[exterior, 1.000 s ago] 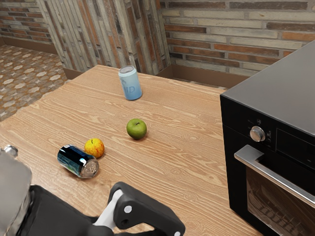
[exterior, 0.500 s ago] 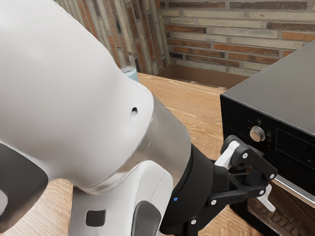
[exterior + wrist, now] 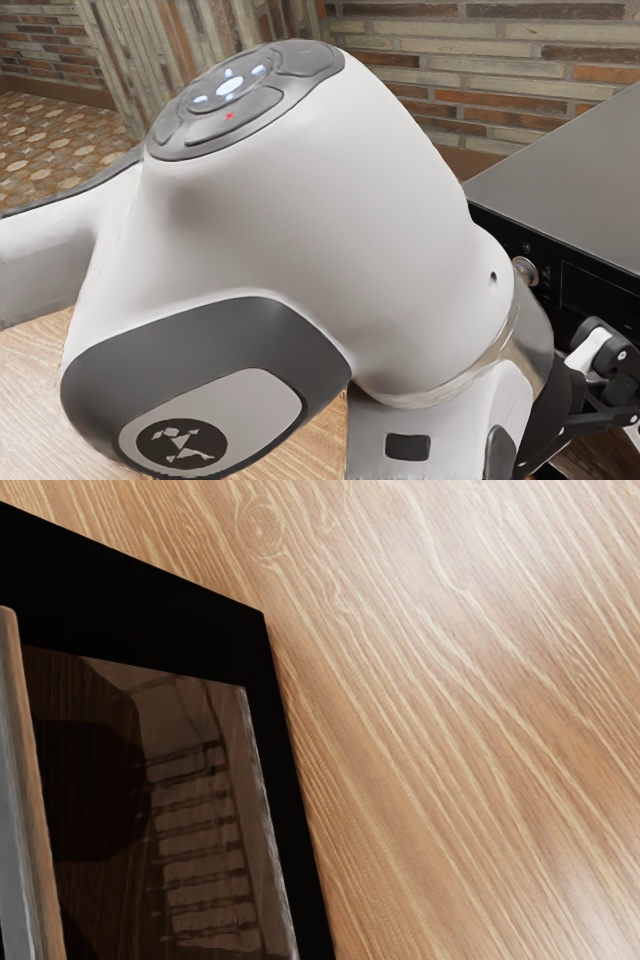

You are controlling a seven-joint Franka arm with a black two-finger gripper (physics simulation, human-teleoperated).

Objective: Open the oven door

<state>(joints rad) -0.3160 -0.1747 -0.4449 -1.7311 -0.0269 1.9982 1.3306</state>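
Currently | gripper (image 3: 598, 352) near oven (image 3: 580, 190) | apart or together: cannot tell | handle (image 3: 18, 800) contact: unclear

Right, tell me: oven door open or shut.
Shut or nearly so: in the wrist view the oven door turns its handle and glass toward the camera. Slight gap: cannot tell.

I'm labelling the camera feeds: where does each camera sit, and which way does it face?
Exterior view: at the arm's side, looking slightly down across the tabletop toward the oven and brick wall; the white arm crosses it from the exterior view's left, part of the claw at the right edge.
Wrist view: on the arm's hand, looking at the oven's window, part of its handle and wood alongside.
Both share the oven and tabletop.
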